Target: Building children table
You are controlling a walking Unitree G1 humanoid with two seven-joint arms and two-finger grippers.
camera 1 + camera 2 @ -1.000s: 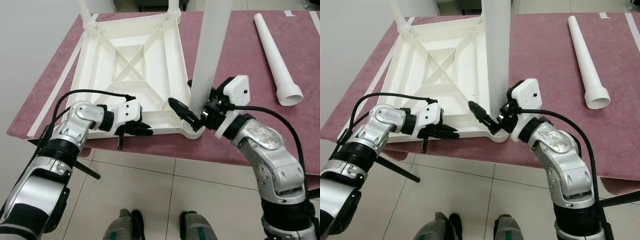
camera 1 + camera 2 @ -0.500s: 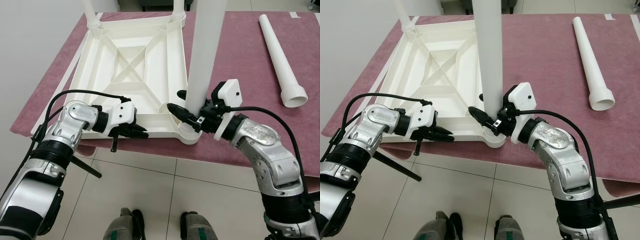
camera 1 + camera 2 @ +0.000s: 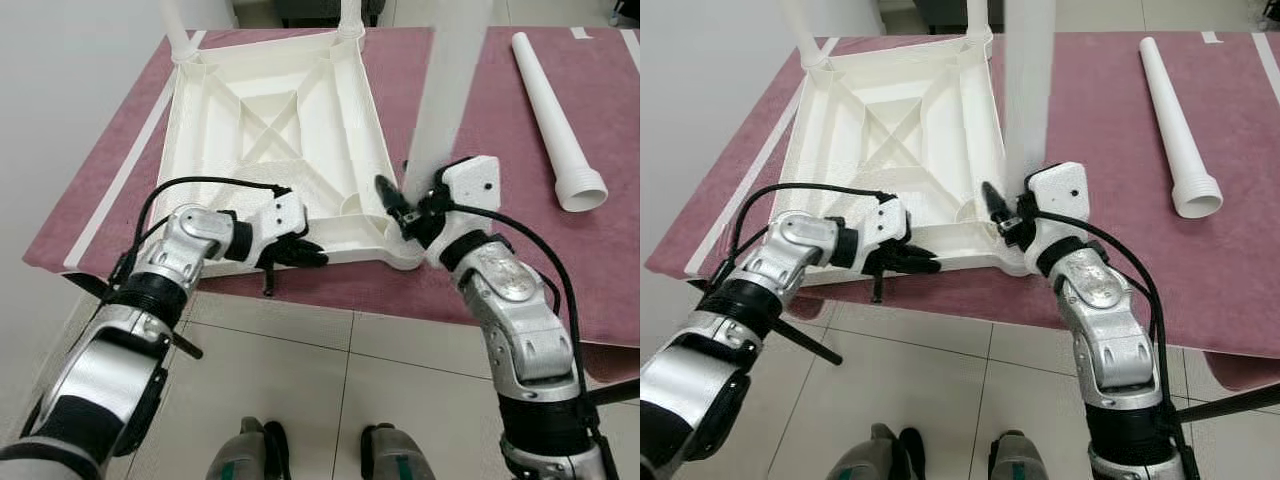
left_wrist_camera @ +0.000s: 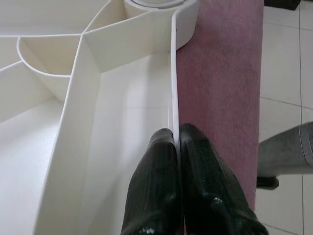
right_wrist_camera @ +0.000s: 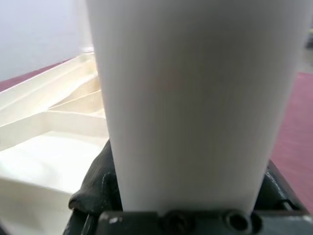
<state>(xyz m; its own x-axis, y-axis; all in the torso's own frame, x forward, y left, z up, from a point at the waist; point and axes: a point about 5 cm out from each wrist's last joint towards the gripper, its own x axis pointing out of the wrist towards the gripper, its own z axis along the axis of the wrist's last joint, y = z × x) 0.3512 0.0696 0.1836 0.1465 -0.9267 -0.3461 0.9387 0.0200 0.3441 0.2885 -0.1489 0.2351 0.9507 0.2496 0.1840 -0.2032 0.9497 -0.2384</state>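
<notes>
1. Left gripper (image 4: 175, 147): both black fingers pinched flat on the thin near rim of the tabletop (image 3: 280, 130), one finger inside the wall, one outside. Clamped on that rim.
2. Right gripper (image 3: 400, 208): fingers wrapped around the base of an upright white leg (image 3: 1028, 80), just above the near right corner socket (image 3: 405, 250). In the right wrist view the leg sits between the two dark fingers, so it is gripping the leg.
3. Tabletop: white plastic, lying upside down, underside up. Ribbed: diagonal X ribs in the middle, curved ribs at the corners, a raised wall all round.
4. It lies on a maroon-covered table (image 3: 470, 110), towards the robot's left side, its near edge right at the table's front edge.
5. Two more legs stand in the far corners: far left leg (image 3: 800, 30), far right leg (image 3: 977, 15). Near left corner has no leg.
6. A loose leg (image 3: 1175, 110) lies flat on the cloth well to the right, a tapered white tube, its wider threaded open end pointing towards the robot.
7. Pale tape strip (image 3: 120, 170) runs along the cloth's left edge.
8. Tiled floor (image 3: 330, 390) below.
</notes>
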